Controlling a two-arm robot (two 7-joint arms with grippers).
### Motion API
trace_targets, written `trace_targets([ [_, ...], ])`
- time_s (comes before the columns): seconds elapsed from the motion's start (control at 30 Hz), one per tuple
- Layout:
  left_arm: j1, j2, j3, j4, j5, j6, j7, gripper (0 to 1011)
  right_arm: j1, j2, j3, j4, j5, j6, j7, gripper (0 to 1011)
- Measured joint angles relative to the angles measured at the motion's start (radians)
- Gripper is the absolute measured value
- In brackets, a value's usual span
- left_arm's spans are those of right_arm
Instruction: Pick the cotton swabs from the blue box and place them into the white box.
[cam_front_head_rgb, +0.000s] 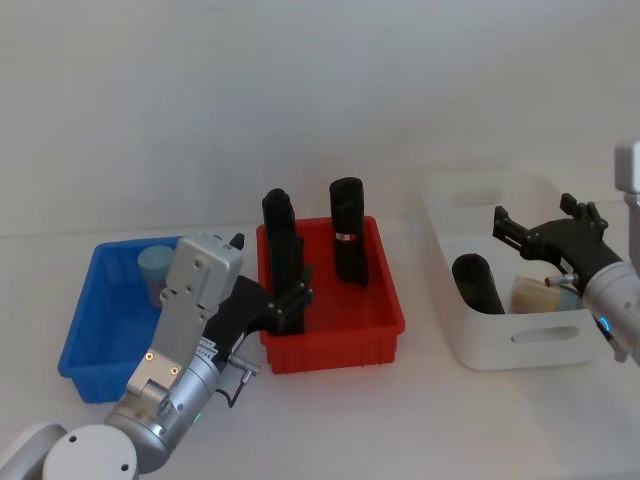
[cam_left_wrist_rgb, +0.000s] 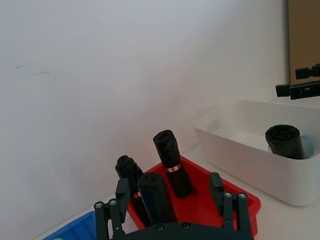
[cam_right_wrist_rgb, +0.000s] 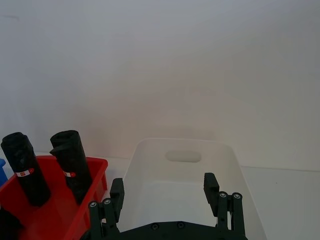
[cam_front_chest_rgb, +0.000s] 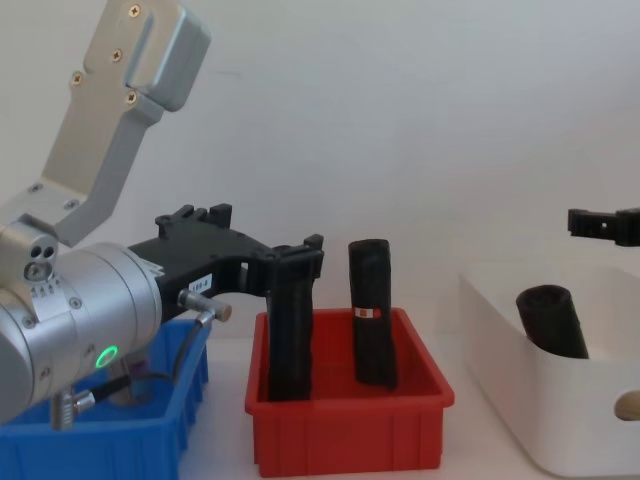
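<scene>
Hovering at three o'clock by the blue box (cam_front_head_rgb: 95, 330), the left gripper (cam_front_head_rgb: 285, 300) had fingers apart, empty; one cotton swabs (cam_front_head_rgb: 157, 270) tub awaited descent.

The right gripper (cam_front_head_rgb: 548, 228), fingers apart, hung over the white box (cam_front_head_rgb: 500, 350).

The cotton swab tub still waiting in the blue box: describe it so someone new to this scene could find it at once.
Three bins stand in a row; take the blue box at the robot's left end, beside the red bin. At its far end, just behind the left arm, stands the cotton swab tub. It is short and pale blue, unlike the tall black rolls next door.
</scene>
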Motion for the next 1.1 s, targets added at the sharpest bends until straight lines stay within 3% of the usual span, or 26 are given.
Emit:
trace_targets([
  [1.1,0.000,0.000,0.000,0.000,0.000,0.000,0.000,1004,-0.001,0.000,0.000,0.001,0.000,0.002,-0.001,1003],
])
